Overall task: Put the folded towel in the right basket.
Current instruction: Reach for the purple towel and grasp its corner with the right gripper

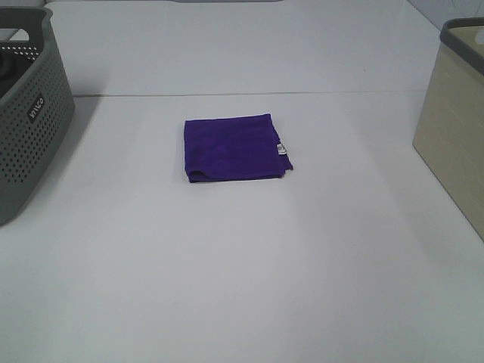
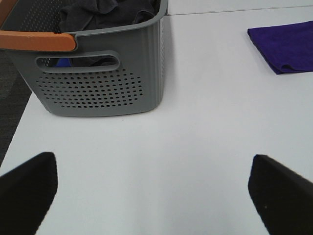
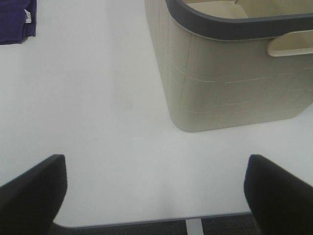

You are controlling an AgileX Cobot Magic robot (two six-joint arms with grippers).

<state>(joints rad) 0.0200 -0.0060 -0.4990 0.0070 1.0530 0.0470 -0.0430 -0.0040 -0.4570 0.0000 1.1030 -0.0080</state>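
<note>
the folded towel [image 1: 236, 148], deep purple, lies flat near the middle of the white tabletop [image 1: 242, 287], well apart from both baskets and touching nothing. it is close to square, a little longer across the tabletop than front to back, and a small white tag [image 1: 280, 148] shows on the edge facing the right basket [image 1: 454, 121]. neither arm shows in the high view. the left end effector [image 2: 156, 196] and the right end effector [image 3: 156, 191] each have their dark fingers spread wide apart with nothing between them, and both hover over bare tabletop near its front edge. from each one the towel lies ahead and inward, toward the middle. the left wrist view takes in a good part of it and the right wrist view only a corner, so i cannot tell which arm is nearer. the right arm looks the better choice, since the beige right basket stands just ahead of it and the carry would be short. the towel is limp, so a pinch at one edge may let the fold fall open. the tabletop is smooth and plain, with wide bare space around the towel. the grey perforated left basket [image 1: 30, 113], holding dark cloth, stands at the far left, away from that path.
</note>
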